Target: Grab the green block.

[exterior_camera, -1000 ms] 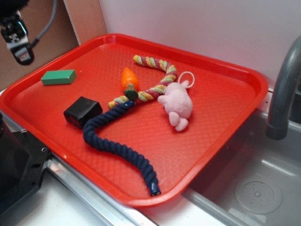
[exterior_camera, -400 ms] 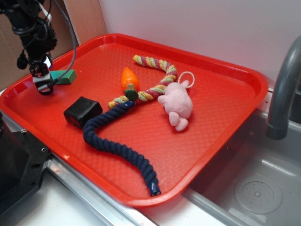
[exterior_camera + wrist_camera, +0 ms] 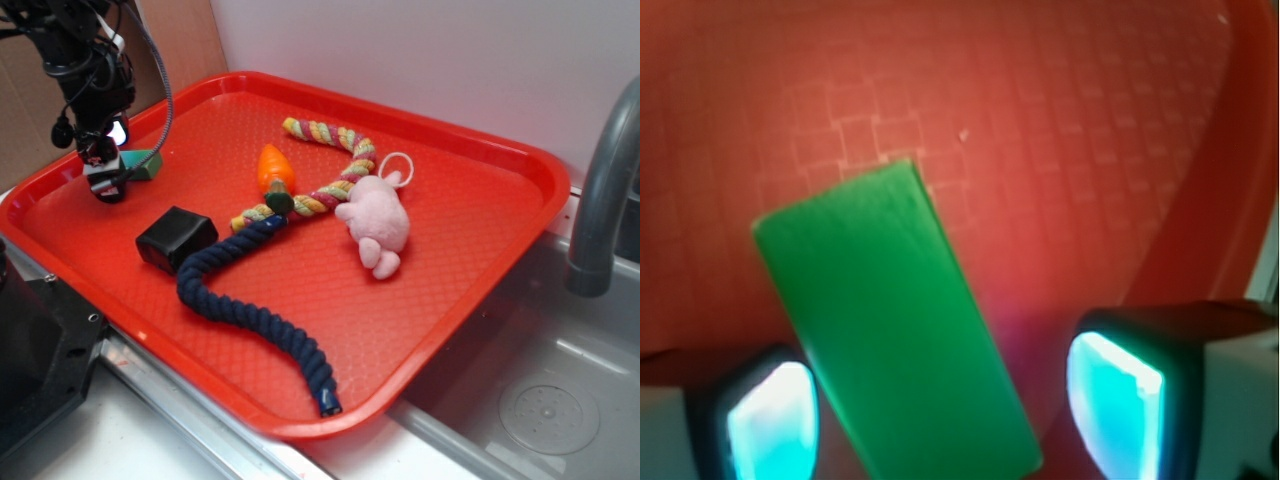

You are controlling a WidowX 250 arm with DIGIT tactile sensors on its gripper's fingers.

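my gripper [image 3: 105, 180] hangs low over the far left corner of the red tray [image 3: 470, 230], fingers spread apart and clasping nothing, and in the wrist view the green block [image 3: 895, 325] lies flat on the tray floor between my two fingertips [image 3: 770, 415], angled across the gap and nearer the left one, though i cannot tell whether it touches either. from the exterior view the green block [image 3: 145, 164] is mostly hidden behind my gripper, close to the tray's left rim, with the black box [image 3: 176, 238] a little nearer the camera and the orange carrot toy [image 3: 275, 172], multicoloured rope [image 3: 330, 150], pink plush toy [image 3: 378, 222] and dark blue rope [image 3: 250, 310] spread further right.
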